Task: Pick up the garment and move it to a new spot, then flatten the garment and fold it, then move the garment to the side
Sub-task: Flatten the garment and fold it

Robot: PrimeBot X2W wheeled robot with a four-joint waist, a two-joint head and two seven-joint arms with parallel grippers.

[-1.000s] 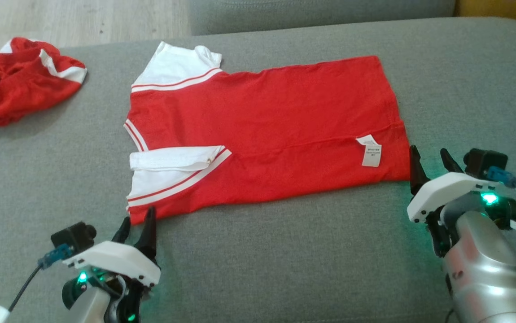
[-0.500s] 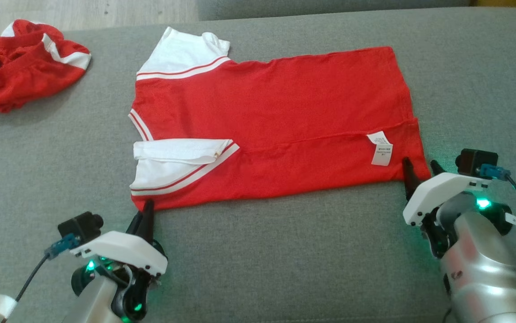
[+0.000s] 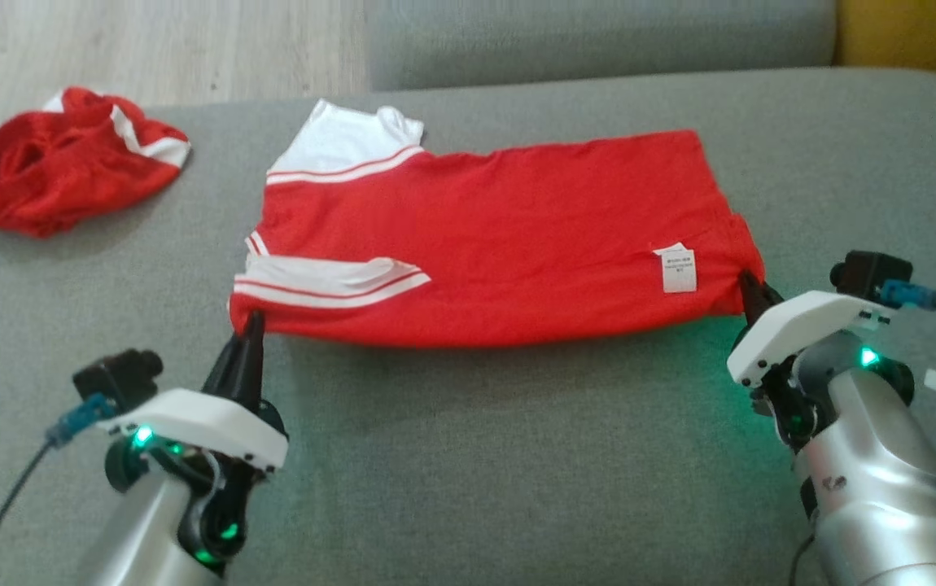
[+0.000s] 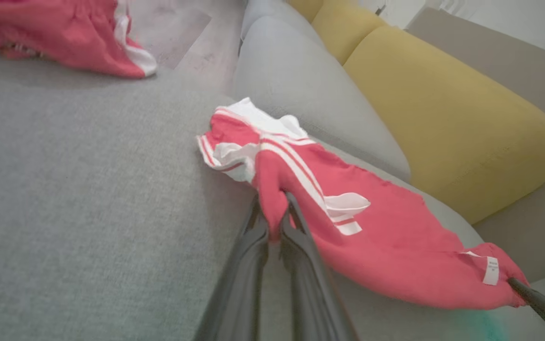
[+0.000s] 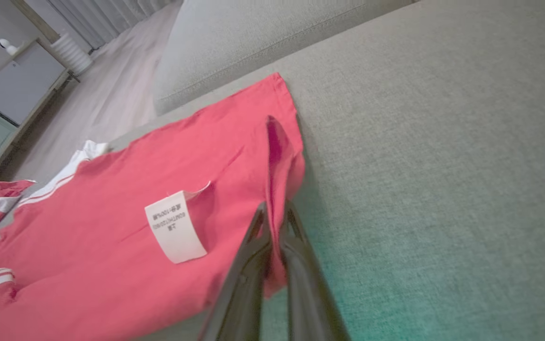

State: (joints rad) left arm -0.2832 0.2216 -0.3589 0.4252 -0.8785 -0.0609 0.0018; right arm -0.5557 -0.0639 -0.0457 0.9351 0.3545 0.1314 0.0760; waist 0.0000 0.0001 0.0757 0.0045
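From the head: red garment (image 3: 484, 244) lying flat on the grey cushion (image 3: 517, 456), near edge raised off it, pinched at both near corners. Right gripper (image 3: 749, 285) clamped on the hem just beside the white label (image 3: 674, 267); left gripper (image 3: 251, 321) clamped at the sleeve end, far from the label. From the left wrist: closed hard on a red fold. From the right wrist: the same, just right of the label. Probably moved and flattened already; folding barely begun, shift aside left to do.
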